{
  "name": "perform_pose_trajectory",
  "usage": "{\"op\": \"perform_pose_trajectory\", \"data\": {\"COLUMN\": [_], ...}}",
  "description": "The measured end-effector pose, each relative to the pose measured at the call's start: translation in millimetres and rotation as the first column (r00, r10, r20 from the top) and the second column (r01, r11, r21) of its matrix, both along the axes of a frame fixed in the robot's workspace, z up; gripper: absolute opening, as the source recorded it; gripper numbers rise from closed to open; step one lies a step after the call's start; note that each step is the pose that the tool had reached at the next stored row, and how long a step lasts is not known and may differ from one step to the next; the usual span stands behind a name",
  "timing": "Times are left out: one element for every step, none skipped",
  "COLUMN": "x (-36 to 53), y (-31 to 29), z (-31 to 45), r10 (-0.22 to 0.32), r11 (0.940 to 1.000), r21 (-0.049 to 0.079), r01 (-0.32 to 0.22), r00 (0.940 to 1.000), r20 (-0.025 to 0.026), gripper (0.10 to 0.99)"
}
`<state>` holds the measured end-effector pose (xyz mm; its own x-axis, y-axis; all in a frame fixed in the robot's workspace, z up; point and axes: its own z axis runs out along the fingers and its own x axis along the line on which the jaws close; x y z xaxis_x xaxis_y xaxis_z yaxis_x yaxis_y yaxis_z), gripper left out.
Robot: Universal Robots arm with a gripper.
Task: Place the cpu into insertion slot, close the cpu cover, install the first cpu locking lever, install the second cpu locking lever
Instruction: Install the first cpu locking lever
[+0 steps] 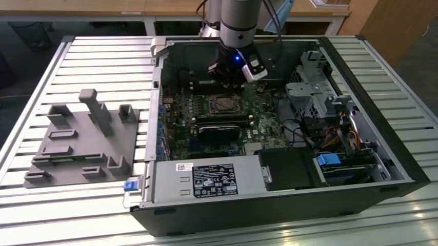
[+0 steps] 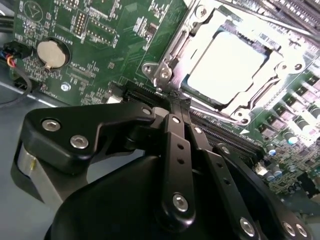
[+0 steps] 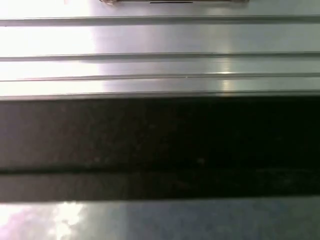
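The arm reaches down into an open computer case (image 1: 383, 169) that lies on its side on a slatted metal table (image 1: 89, 51). In the exterior view the gripper (image 1: 229, 84) hangs low over the green motherboard (image 1: 181, 123), at about 12 o'clock of the insertion slot (image 1: 224, 104), just beside its rim.

In the second wrist view the gripper (image 2: 172, 102) has its black fingers (image 2: 176, 150) drawn together to a narrow tip, with nothing visibly between them. That tip sits at the corner of the socket, touching or almost touching the thin metal piece at the hinge (image 2: 162, 75); I cannot tell whether it is a locking lever.

The cpu (image 2: 225, 67) already lies in the insertion slot, its silvery top glaring white under the light. The cpu cover (image 2: 200, 30) lies folded down around it, the chip showing through its square window.

A round coin battery (image 2: 51, 53) sits on the board at about 9 o'clock of the socket in the second wrist view. In the exterior view a black heatsink block (image 1: 219, 132) lies at 6 o'clock of the slot, the grey power supply (image 1: 205, 180) further toward 6 o'clock, and a grey moulded fixture (image 1: 82, 141) rests on the table well apart at 9 o'clock of the case.

The first wrist view looks at metal slats (image 3: 160, 45) and a dark band (image 3: 160, 135).
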<state>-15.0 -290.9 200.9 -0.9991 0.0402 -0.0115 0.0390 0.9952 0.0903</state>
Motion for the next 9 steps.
{"op": "perform_pose_trajectory", "data": {"x": [0.0, 0.0, -0.1, -0.1, 0.0, 0.0, 0.0, 0.0, 0.0], "y": [0.0, 0.0, -0.1, -0.1, -0.1, 0.0, 0.0, 0.0, 0.1], "z": [-0.6, -1.3, -1.8, -2.3, -2.8, -3.2, -3.4, -3.4, -3.7], "r10": [0.000, 0.000, 0.000, 0.000, 0.000, 0.000, 0.000, 0.000, 0.000], "r11": [1.0000, 0.9999, 0.9998, 0.9997, 0.9997, 0.9996, 0.9996, 0.9996, 0.9996], "r21": [-0.006, -0.012, -0.019, -0.024, -0.026, -0.027, -0.028, -0.028, -0.028], "r01": [0.000, 0.000, 0.000, 0.000, 0.000, 0.000, 0.000, 0.000, 0.000], "r00": [1.0000, 1.0000, 1.0000, 1.0000, 1.0000, 1.0000, 1.0000, 1.0000, 1.0000], "r20": [0.0000, -0.0001, -0.0004, -0.0003, -0.0004, -0.0002, -0.0003, -0.0003, -0.0002], "gripper": [0.122, 0.122, 0.122, 0.122, 0.122, 0.122, 0.122, 0.122, 0.122]}}
